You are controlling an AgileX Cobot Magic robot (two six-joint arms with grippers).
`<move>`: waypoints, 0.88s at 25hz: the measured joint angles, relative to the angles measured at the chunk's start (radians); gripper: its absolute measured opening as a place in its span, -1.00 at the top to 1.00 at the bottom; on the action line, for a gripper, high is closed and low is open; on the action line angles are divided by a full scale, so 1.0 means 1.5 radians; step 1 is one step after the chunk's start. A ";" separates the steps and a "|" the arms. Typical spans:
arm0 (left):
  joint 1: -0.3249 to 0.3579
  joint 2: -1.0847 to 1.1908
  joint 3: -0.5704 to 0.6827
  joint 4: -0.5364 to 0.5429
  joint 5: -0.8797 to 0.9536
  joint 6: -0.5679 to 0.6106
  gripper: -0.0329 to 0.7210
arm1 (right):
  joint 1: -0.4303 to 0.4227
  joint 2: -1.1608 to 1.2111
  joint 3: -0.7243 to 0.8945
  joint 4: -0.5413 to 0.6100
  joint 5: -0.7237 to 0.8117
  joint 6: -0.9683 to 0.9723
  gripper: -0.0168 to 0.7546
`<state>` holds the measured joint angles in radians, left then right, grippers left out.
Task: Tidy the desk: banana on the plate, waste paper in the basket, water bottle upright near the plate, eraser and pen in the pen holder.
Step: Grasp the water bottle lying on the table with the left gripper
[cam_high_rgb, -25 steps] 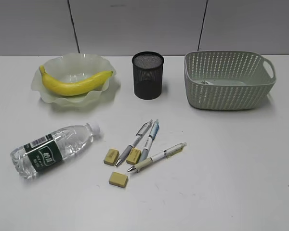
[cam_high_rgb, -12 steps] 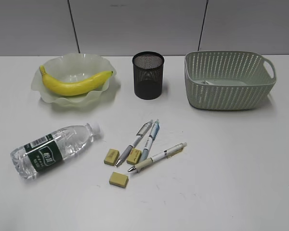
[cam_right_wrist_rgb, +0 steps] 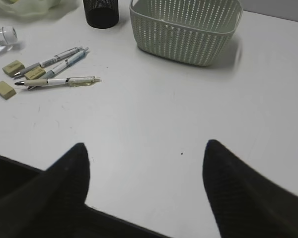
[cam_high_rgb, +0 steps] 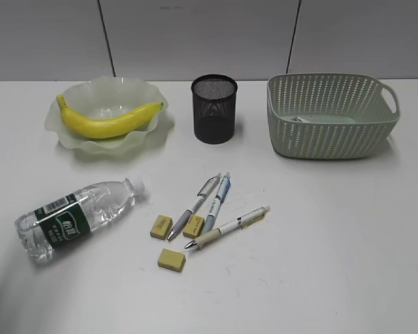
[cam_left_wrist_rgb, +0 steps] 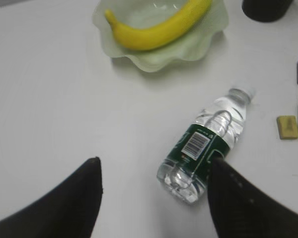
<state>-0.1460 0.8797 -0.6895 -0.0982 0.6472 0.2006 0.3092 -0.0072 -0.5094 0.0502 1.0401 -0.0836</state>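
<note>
The banana lies in the plate. On its side on the desk lies the water bottle, cap toward the pens. My left gripper hangs open short of it, the bottle's base showing just inside the right finger. Three pens and three erasers lie mid-desk, in front of the pen holder. A pale scrap shows through the wall of the basket; I cannot tell if it is the waste paper. My right gripper stands open above bare desk.
Neither arm shows in the exterior view. A grey wall runs behind the desk's far edge. The desk's front edge passes just under my right gripper.
A faint shadow has crept into the lower left corner of the exterior view. All objects lie as before.
</note>
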 joint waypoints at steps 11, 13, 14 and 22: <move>-0.076 0.428 -0.213 -0.143 0.175 0.251 -0.70 | 0.000 0.000 0.000 0.001 0.000 0.000 -0.49; -0.113 0.475 -0.236 -0.093 0.187 0.252 -0.71 | 0.000 0.000 0.000 0.001 0.000 0.000 -0.49; -0.130 0.497 -0.248 -0.064 0.194 0.252 -0.71 | 0.000 0.000 0.000 0.001 0.000 0.000 -0.49; -0.161 0.582 -0.298 0.009 0.193 0.252 -0.71 | 0.000 0.000 0.000 0.000 -0.001 0.000 -0.49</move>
<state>-0.3868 1.7530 -1.1372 -0.0840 0.9367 0.5787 0.3092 -0.0072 -0.5094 0.0506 1.0391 -0.0836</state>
